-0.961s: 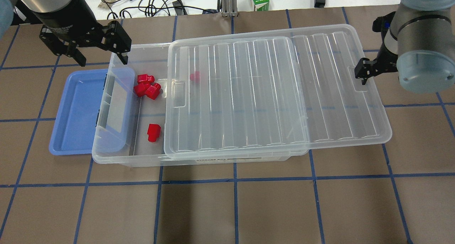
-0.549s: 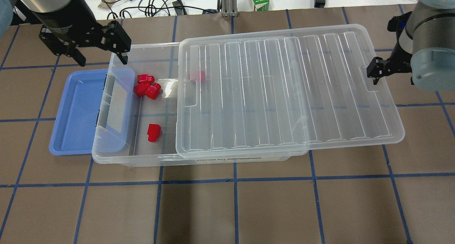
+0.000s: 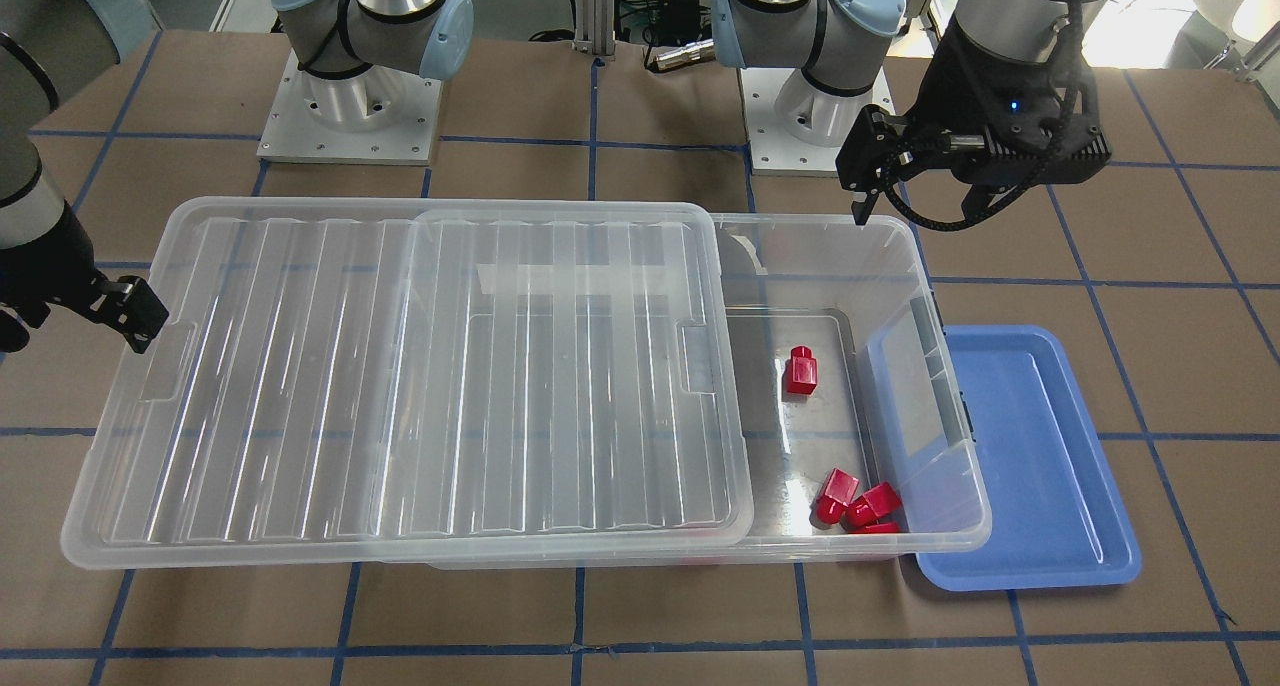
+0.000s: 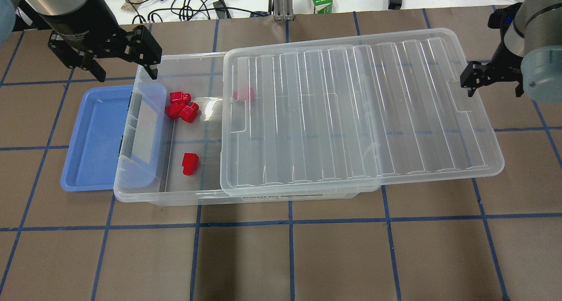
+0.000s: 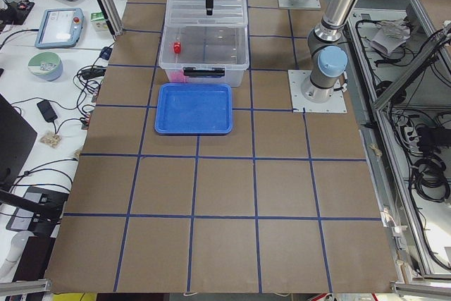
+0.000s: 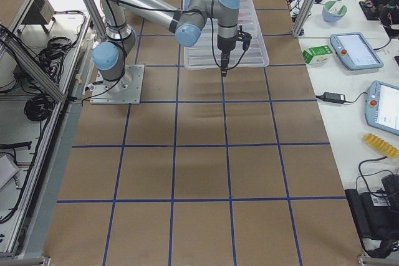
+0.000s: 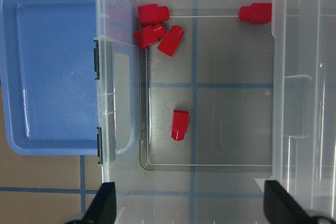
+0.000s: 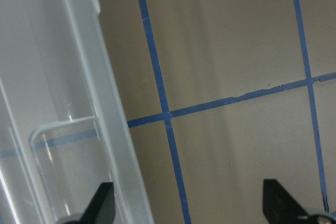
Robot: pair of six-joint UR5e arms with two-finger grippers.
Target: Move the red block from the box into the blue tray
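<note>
Currently, front view: lid (image 3: pixel 400 366) half off box (image 3: pixel 945 511); I see block (image 3: pixel 801 370) inside. Overhead: left fingers (image 4: pixel 151 66) open, empty. Left wrist: tray (image 7: pixel 52 66) empty; pick and transfer remain. Right wrist: right fingers (image 8: pixel 102 205) open beside lid.

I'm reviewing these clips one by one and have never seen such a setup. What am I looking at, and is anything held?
Two robot arms stand at a brown table, each ending in a two-finger end effector. One picture faces the robot, one looks from behind it, two look along the table, two come from wrist cameras. On the table sits a clear box; its lid lies offset, leaving one end uncovered. Inside are a lone red block and other red pieces. An empty blue tray lies beside that end. The left end effector hovers open by the box's uncovered end; the right end effector is open at the lid's far edge. Neither holds anything.
</note>
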